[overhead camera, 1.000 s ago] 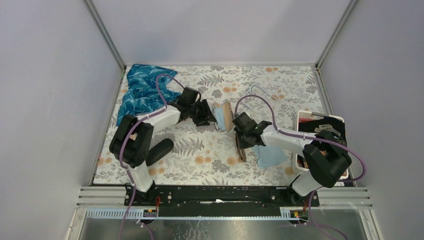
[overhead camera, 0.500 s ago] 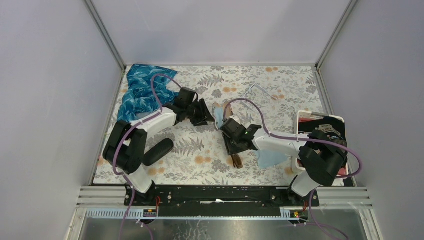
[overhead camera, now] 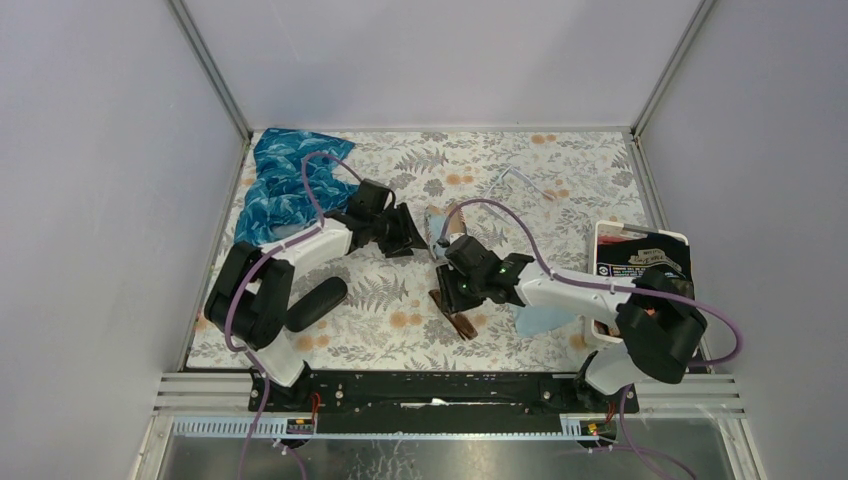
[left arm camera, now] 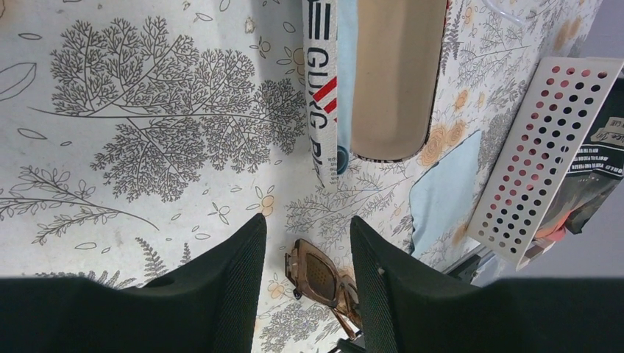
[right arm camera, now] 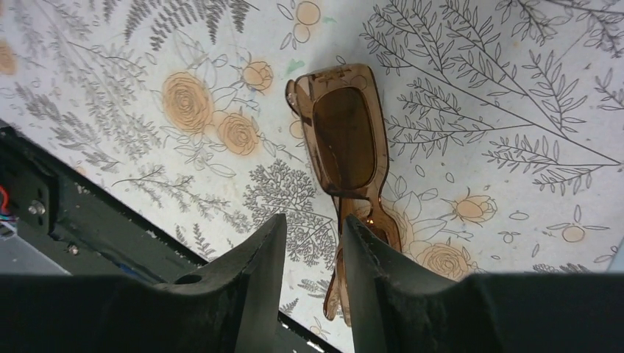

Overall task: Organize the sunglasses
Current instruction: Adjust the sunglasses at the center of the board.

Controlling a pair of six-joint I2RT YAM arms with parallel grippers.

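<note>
- The right gripper point(right arm camera: 314, 228) hangs low over the table with its jaws spread a little. Bare tablecloth point(right arm camera: 515, 110) shows in the gap, and nothing is pinched.
- The sunglasses point(right arm camera: 346, 140) lie flat on the flowered cloth right at that gripper's tips. One brown lens in its translucent brown frame is in plain sight, while the other half runs under one fingertip. I can't tell whether the finger touches it.
- Seen from above, the pair sits toward the near middle of the table, between the two arms and just beside a light blue cloth point(overhead camera: 545, 318).
- The left gripper point(left arm camera: 307, 224) is spread too and holds nothing. It points at an open case point(left arm camera: 394, 73) with a tan lining and a white printed edge.
- Further out, a white perforated tray point(overhead camera: 612, 236) stands at the right edge and a black oval case point(overhead camera: 318, 303) lies by the left arm.
- A teal patterned cloth point(overhead camera: 280, 185) is bunched in the far left corner, and clear-framed glasses point(overhead camera: 520, 182) lie toward the back.
</note>
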